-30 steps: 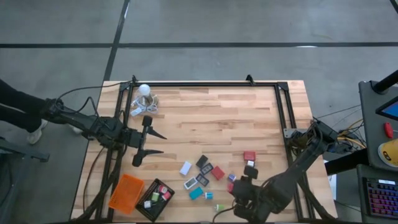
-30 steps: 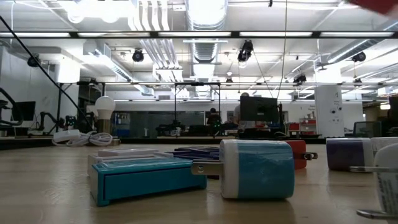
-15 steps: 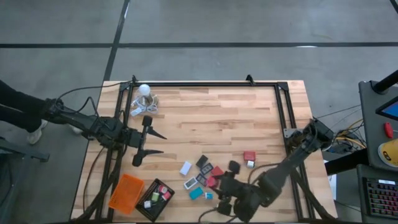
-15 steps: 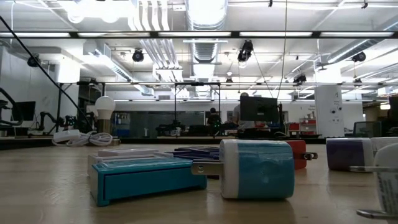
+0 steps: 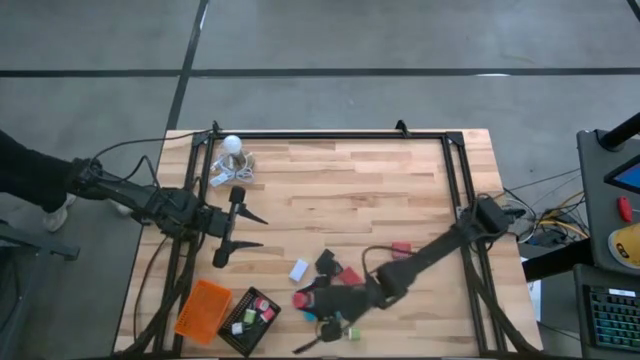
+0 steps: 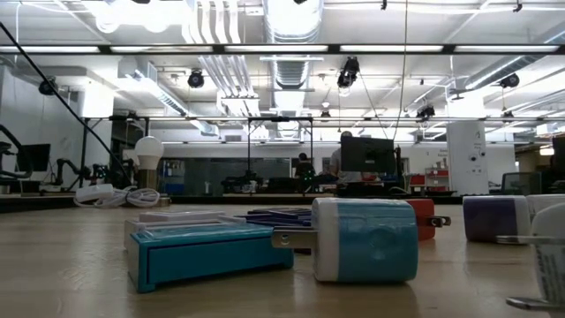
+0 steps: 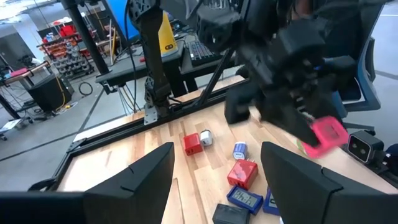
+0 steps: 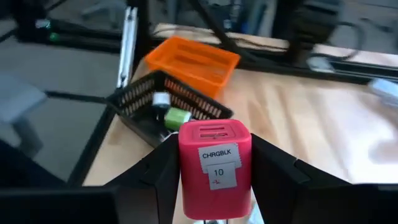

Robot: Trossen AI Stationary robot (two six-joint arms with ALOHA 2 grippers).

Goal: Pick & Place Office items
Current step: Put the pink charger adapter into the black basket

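Note:
My right gripper (image 5: 305,298) reaches across the near middle of the table and is shut on a red charger block (image 8: 214,168) labelled CHRGBLK. It hovers just right of the black tray (image 5: 250,318) and the orange tray (image 5: 203,308). More small office items lie flat on the wood: a white one (image 5: 298,270), a black one (image 5: 325,262) and red ones (image 5: 350,275) (image 5: 400,248). The low view shows a teal box (image 6: 207,252) and a teal plug block (image 6: 362,238). My left gripper (image 5: 258,230) waits open at the table's left side. My right gripper pinches the red charger block between its two fingers (image 8: 165,177), one on each side wall (image 8: 186,180). The fingers come level from the table's right, slanting slightly down. The block is lifted clear of the table (image 7: 326,134), with its labelled face toward the wrist camera.
The black tray (image 8: 149,102) holds a few small pieces, and the orange tray (image 8: 193,59) sits just left of it at the near left corner. A white bulb (image 5: 232,145) with a coiled cord (image 5: 235,170) lies at the far left. The table's middle and far half are bare wood.
My right gripper has swept toward the table's left along the near edge, carrying the red charger block from the near right over the scattered items to beside the black tray. The items on the table have stayed put.

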